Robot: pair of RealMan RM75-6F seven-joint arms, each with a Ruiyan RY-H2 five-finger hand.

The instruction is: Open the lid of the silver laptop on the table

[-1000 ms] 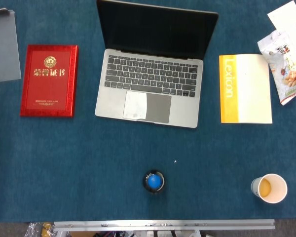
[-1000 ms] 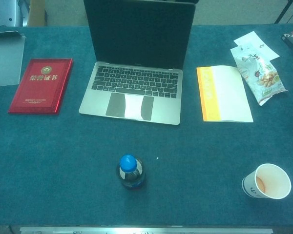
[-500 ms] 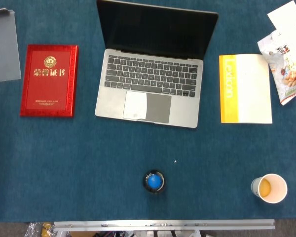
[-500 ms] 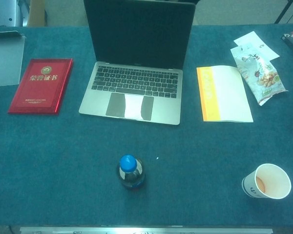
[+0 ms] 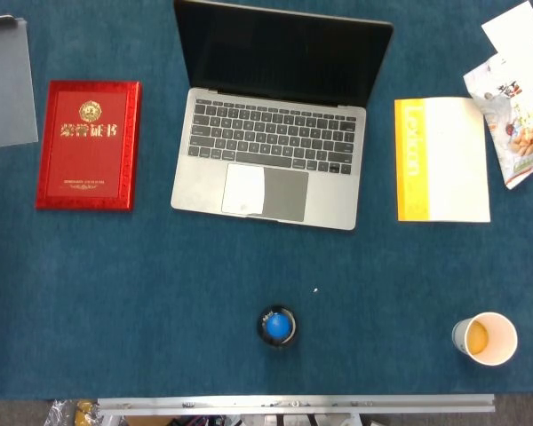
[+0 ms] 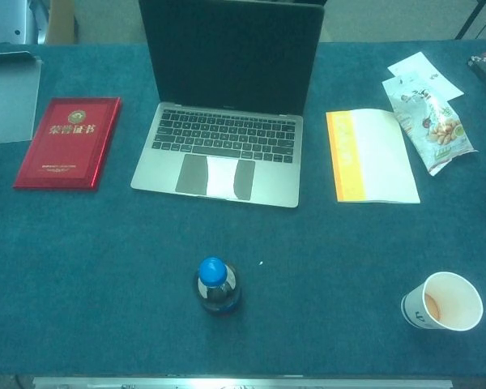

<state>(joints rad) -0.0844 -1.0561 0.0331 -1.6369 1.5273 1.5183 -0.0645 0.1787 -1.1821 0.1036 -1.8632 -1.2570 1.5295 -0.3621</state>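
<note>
Moved: nothing since a second ago
Lid (image 5: 282,55): already upright, hinge running left-right along the laptop (image 6: 217,166) rear
Hands: neither shows, so you cannot tell which is nearer

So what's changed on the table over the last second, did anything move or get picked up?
Nothing visibly changed. The silver laptop stands with its lid up, and the red certificate folder, yellow booklet, bottle and paper cup lie where they were. Neither hand shows in either view.
</note>
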